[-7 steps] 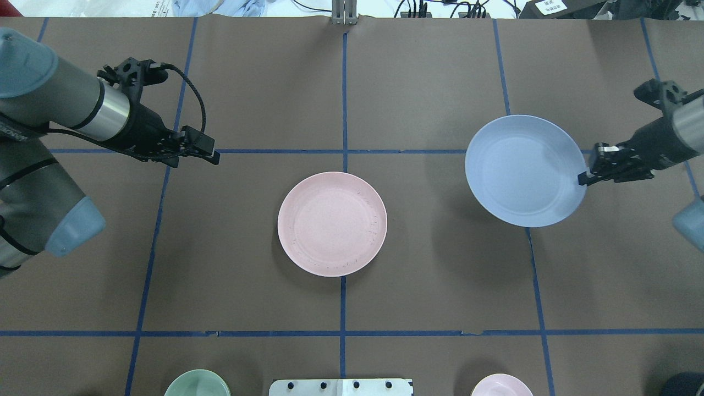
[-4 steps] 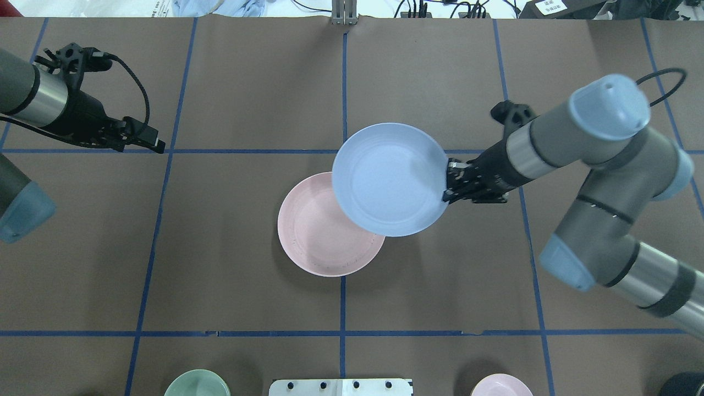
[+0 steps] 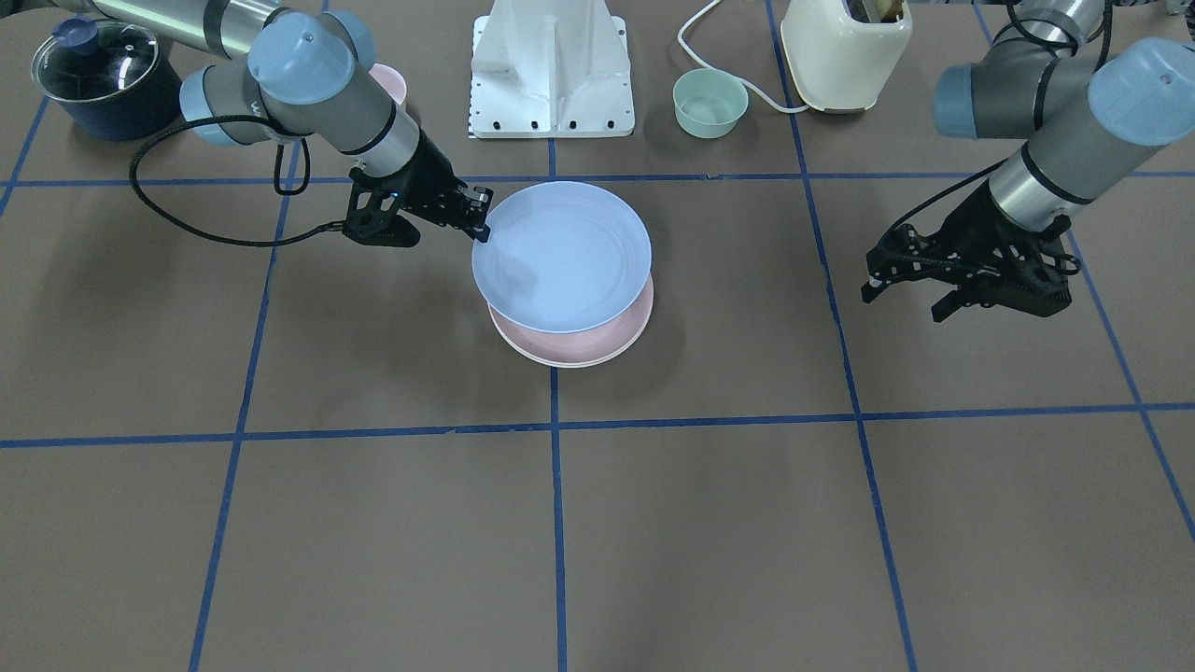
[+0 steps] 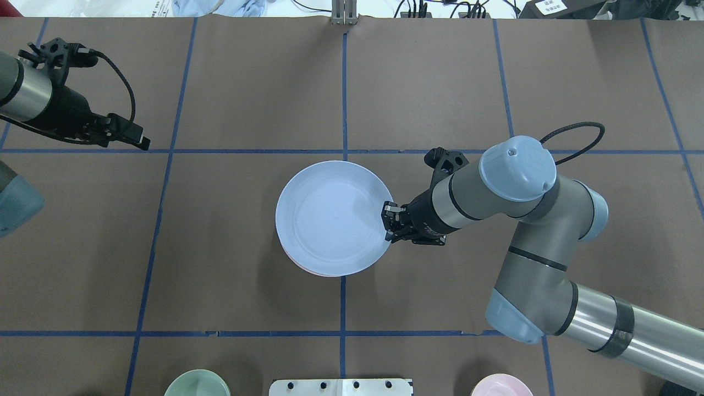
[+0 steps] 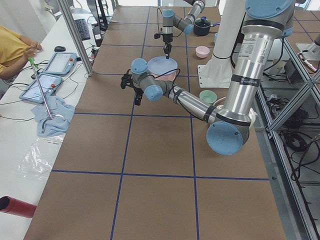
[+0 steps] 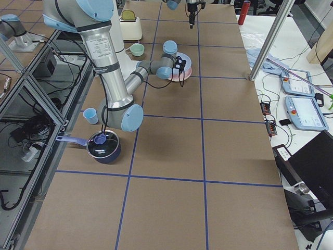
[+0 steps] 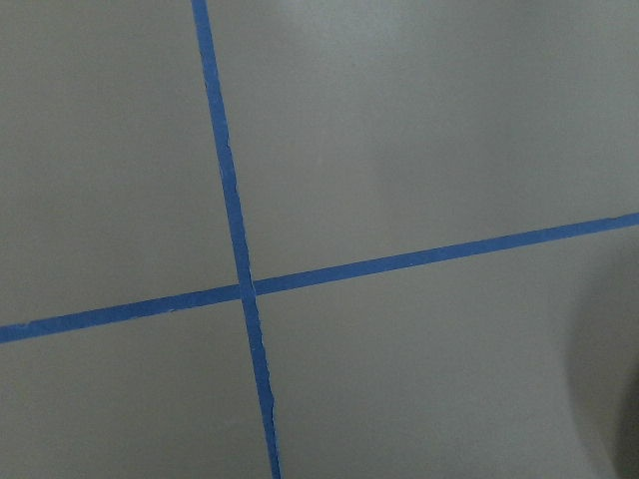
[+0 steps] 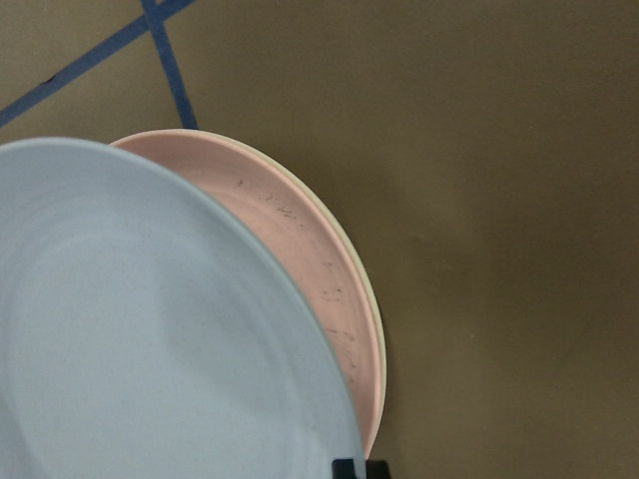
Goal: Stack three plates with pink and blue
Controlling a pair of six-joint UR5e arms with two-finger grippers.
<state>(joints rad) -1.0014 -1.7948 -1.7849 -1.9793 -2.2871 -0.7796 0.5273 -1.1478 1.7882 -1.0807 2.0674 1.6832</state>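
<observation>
Blue plate [image 4: 330, 217] is at the middle of the worktop [image 4: 247, 82], directly over the pink plate [image 3: 583, 347] and covering nearly all of it. From overhead only a thin pink sliver shows at its rim. In the front view the blue one looks raised and offset from the pink one rather than nested. The two do not touch. The right end effector [image 4: 388, 221] is clenched on the blue plate's rim, on the side toward the robot's right, and the right arm extends across the worktop to reach it. The right wrist view shows the pink rim, marked with dark scuffs, curving out beyond the blue rim.

The left end effector [image 3: 901, 291] hangs well apart from the plates, on the robot's left, with its fingers spread and released. Its wrist camera sees only brown surface and a crossing of tape lines [image 4: 344, 99].

The worktop is a matte brown covering that the blue tape lines divide into large squares. Open brown surface surrounds the plates on every side, out past the nearest lines. Along the robot's edge stand a green bowl [image 3: 709, 103], a white base plate [image 3: 553, 75], a small pink bowl [image 4: 501, 386], a cream toaster [image 3: 845, 47] and a dark lidded pot [image 3: 103, 79], all well apart from the plates. Beyond the far edge a side table carries tablets [image 5: 60, 62] and a blue cloth [image 5: 52, 117].
</observation>
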